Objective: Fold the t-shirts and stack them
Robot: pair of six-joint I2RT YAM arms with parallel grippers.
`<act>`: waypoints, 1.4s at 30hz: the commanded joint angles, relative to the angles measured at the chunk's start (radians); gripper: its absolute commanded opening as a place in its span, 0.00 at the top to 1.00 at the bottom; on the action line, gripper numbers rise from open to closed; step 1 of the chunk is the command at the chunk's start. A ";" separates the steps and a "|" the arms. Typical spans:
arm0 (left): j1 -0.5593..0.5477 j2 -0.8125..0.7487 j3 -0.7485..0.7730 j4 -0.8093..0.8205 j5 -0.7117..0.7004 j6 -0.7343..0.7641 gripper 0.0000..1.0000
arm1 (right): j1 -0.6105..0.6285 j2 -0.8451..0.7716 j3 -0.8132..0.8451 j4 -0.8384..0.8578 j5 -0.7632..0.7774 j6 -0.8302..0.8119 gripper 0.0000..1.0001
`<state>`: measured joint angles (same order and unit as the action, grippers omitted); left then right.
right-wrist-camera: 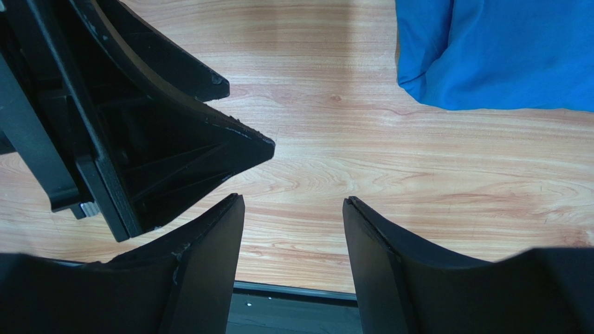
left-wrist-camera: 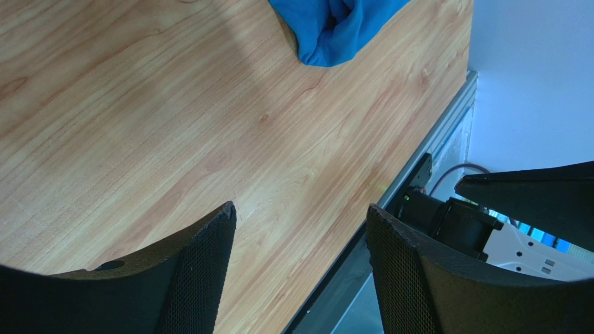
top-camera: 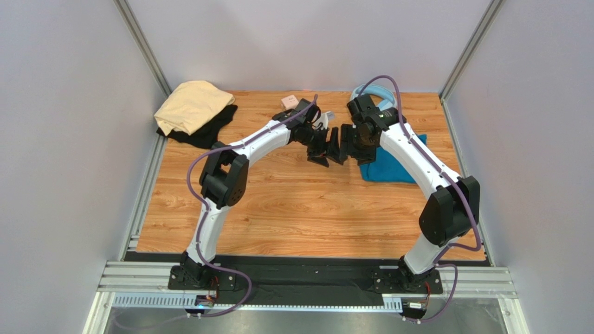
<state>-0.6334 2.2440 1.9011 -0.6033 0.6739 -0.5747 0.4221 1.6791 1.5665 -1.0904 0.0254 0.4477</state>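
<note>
Status: we see left gripper [left-wrist-camera: 300, 212] spread wide | right gripper [right-wrist-camera: 293, 202] parted too | teal-blue t-shirt [top-camera: 390, 167] lying flat just beside it | tan t-shirt [top-camera: 192, 104] lies on black t-shirt [top-camera: 209, 130]

Both end effectors [left-wrist-camera: 300, 233] [right-wrist-camera: 293, 209] spread, empty

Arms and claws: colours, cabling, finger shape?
Left arm and right arm: white links, black joints, a purple cable looping along each. Left claw and right claw: black, two curved tapering fingers; the left's inner faces show a fine mesh texture.
</note>
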 commanded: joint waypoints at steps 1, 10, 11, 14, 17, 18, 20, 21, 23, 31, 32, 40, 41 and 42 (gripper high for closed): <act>-0.006 0.019 0.036 0.026 0.027 -0.022 0.24 | -0.005 -0.056 -0.016 0.020 0.002 0.006 0.40; -0.005 0.023 0.032 0.028 0.033 -0.028 0.24 | -0.003 -0.052 -0.011 0.020 -0.001 0.000 0.40; -0.006 0.023 0.029 0.030 0.032 -0.030 0.24 | -0.005 -0.052 -0.010 0.018 -0.002 -0.001 0.40; -0.008 0.023 0.029 0.031 0.035 -0.031 0.24 | -0.005 -0.048 -0.010 0.018 -0.005 0.000 0.40; -0.009 0.023 0.024 0.039 0.041 -0.034 0.24 | -0.003 -0.048 -0.011 0.018 -0.005 0.002 0.40; -0.011 0.025 0.026 0.037 0.041 -0.036 0.24 | -0.005 -0.047 -0.011 0.017 -0.005 0.000 0.40; -0.011 0.023 0.023 0.039 0.046 -0.036 0.24 | -0.005 -0.047 -0.011 0.018 -0.007 0.003 0.40; -0.011 0.023 0.023 0.040 0.046 -0.037 0.24 | -0.003 -0.048 -0.013 0.018 -0.008 0.003 0.40; -0.011 0.025 0.021 0.042 0.050 -0.037 0.24 | -0.003 -0.045 -0.011 0.018 -0.010 0.005 0.40; -0.011 0.025 0.012 0.050 0.062 -0.040 0.24 | -0.005 -0.038 -0.011 0.021 -0.010 0.013 0.41; -0.011 0.026 0.010 0.050 0.062 -0.040 0.24 | -0.003 -0.038 -0.011 0.023 -0.012 0.013 0.41; -0.011 0.022 0.006 0.050 0.070 -0.039 0.24 | -0.005 -0.041 -0.017 0.026 -0.012 0.016 0.41; -0.011 0.022 0.004 0.051 0.070 -0.039 0.24 | -0.005 -0.042 -0.019 0.027 -0.010 0.016 0.41; -0.011 0.019 0.004 0.050 0.069 -0.039 0.24 | -0.003 -0.045 -0.019 0.032 -0.010 0.016 0.41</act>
<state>-0.6353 2.2650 1.9011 -0.5743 0.7193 -0.6018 0.4221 1.6650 1.5513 -1.0901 0.0181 0.4519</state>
